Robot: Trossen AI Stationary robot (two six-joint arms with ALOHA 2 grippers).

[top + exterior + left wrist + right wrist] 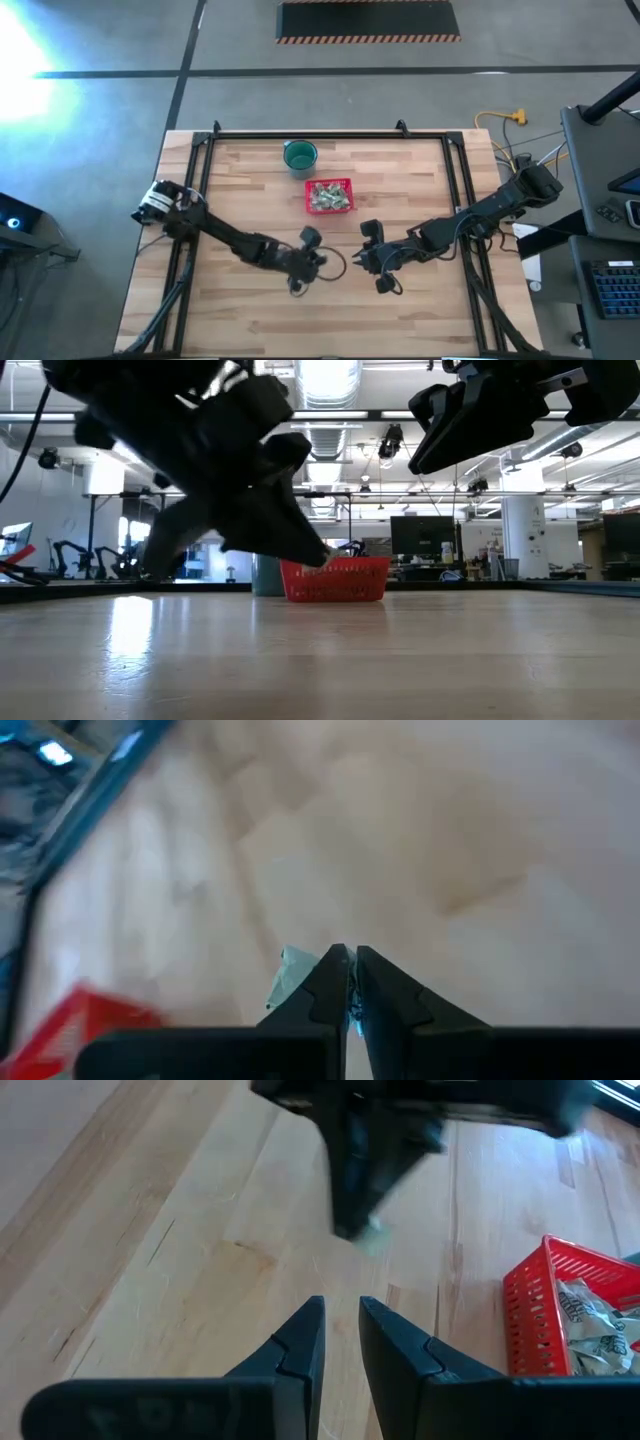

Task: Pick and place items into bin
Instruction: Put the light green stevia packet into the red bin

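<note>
My left gripper (350, 963) hangs above the table's middle, near side of the red basket (329, 196), and is shut on one pale green-and-white wrapped piece (290, 975). The right wrist view shows that piece (372, 1232) at the left fingertips. Several more wrapped pieces (328, 197) lie in the basket (575, 1310). My right gripper (341, 1316) hovers to the right of the left one (305, 262), open by a narrow gap and holding nothing. In the low view the basket (335, 580) stands behind the left gripper's tips (318, 553). My left gripper pinches the wrapped piece between its two fingers, at their free ends. Most of the piece sticks out beside one finger (322, 982); which part of it is pinched is hidden by the fingers. The fingers slant down from above. The piece is lifted clear of the table.
A round dark green cup (300, 155) stands just beyond the basket, toward the far edge. A black frame rail (330, 137) runs around the wooden tabletop (400, 320). The two grippers are close together near the table's middle.
</note>
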